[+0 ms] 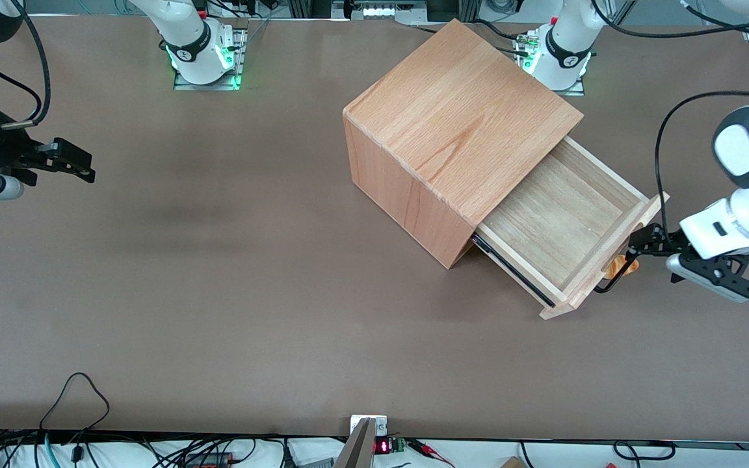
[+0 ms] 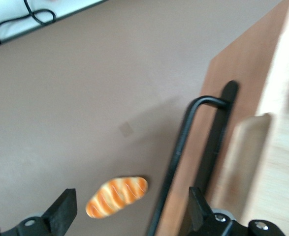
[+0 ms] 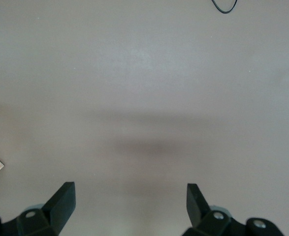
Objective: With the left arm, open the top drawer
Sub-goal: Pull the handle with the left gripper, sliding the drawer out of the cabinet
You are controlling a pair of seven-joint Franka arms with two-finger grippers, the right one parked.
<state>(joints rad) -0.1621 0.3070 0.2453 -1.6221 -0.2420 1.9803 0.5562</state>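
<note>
The gripper (image 1: 641, 242) on the left arm (image 1: 748, 188) stands in front of the drawer (image 1: 566, 224), at the working arm's end of the table (image 1: 218, 292). Its fingers (image 2: 63, 211) are spread wide and hold nothing. In the wrist view the black wire handle (image 2: 183, 162) runs between the two fingers, closer to one of them, and neither finger can be seen touching it.

The drawer stands pulled well out of the wooden cabinet (image 1: 452, 130), with its pale inner floor exposed and nothing visible inside. Its front panel faces the gripper. The cabinet sits at an angle on the table, roughly midway across it and shifted toward the working arm.

A small orange, bread-shaped object (image 2: 117, 195) lies on the table just beside the drawer front, beneath the handle.

Step in hand, as judged from this position — the pull appears complete or close to it, and the wide fingers suggest a release of the handle. The drawer looks near the end of its travel, though how much remains cannot be told.

Next move: withdraw the gripper straight away from the drawer front, keeping both fingers clear of the handle wire so the drawer is not dragged or pushed back. Avoid the orange object — it lies close to the retreat path.
</note>
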